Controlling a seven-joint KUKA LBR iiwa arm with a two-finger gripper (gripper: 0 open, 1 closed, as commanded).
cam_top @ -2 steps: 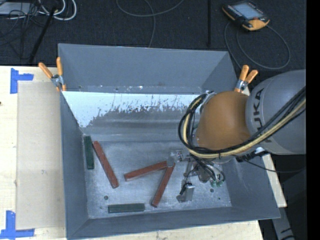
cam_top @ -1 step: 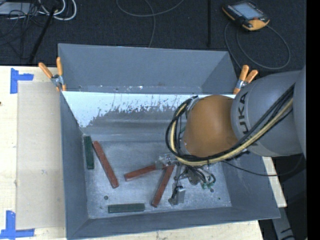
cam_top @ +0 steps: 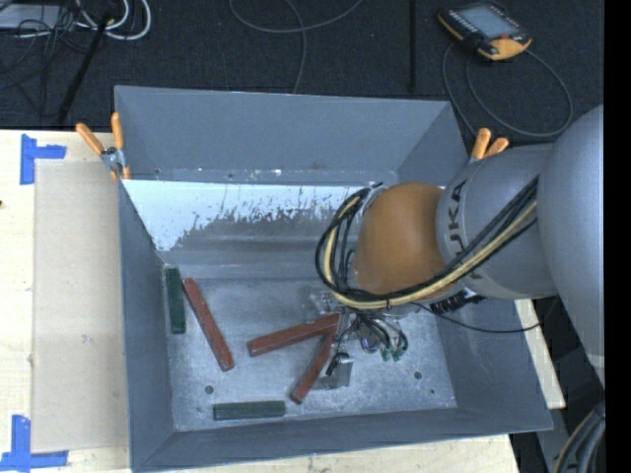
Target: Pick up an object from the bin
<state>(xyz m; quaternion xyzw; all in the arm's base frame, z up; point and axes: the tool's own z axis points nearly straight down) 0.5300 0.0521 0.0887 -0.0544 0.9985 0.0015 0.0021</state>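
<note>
Where two brown sticks cross, gripper over them; grip: cannot tell

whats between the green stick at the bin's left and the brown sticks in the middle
A slanted brown stick, right beside the green stick, in the camera view.

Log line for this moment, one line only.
gripper | down in bin, right of centre | over two crossed brown sticks | hold: unconfirmed | third brown stick lies apart, left

count | brown sticks 3 | dark green sticks 2 | grey bin 1
</note>
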